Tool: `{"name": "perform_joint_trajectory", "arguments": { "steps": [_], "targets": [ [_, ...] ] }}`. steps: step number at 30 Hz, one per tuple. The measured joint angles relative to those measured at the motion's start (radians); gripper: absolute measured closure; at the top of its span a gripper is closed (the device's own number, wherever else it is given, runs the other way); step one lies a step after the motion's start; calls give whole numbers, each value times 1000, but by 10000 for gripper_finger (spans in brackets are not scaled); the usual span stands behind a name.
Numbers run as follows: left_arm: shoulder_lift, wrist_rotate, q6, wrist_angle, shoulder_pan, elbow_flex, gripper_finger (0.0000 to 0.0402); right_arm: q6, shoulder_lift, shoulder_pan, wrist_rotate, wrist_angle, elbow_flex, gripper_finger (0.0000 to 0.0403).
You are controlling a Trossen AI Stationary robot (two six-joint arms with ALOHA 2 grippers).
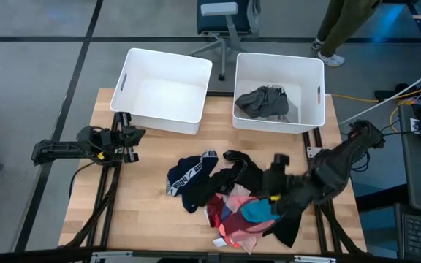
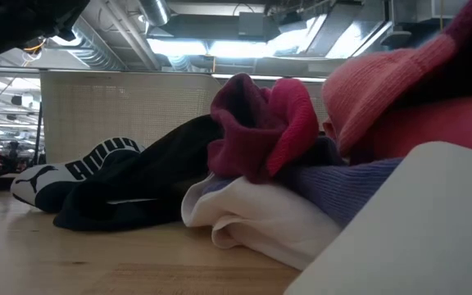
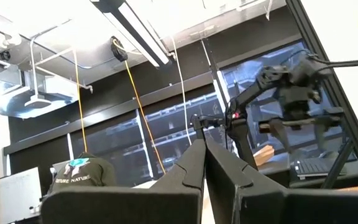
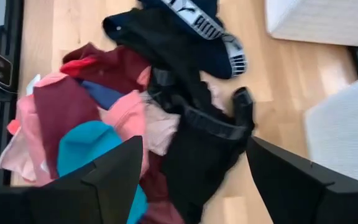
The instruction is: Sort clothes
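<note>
The table (image 1: pixel 145 197) carries two white bins (image 1: pixel 165 89) — the right one holds a grey garment (image 1: pixel 263 102). The clothes (image 1: pixel 229 197) lie heaped at the near edge. Over them hangs the right gripper (image 4: pixel 191 171), fingers spread, empty. The left gripper (image 1: pixel 131 143) waits pinched together at the left edge.

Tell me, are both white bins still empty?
No: the right bin holds a grey garment, while the left bin holds nothing.
</note>
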Motion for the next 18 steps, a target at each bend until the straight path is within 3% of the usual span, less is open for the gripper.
{"name": "perform_joint_trajectory", "arguments": {
  "steps": [10,18],
  "targets": [
    [10,6,-28,-34,0,0,398,-15,1,4,-3,557,-466,114],
    [159,28,-145,-91,0,27,398,-85,-3,-73,-4,741,-637,114]
  ]
}}
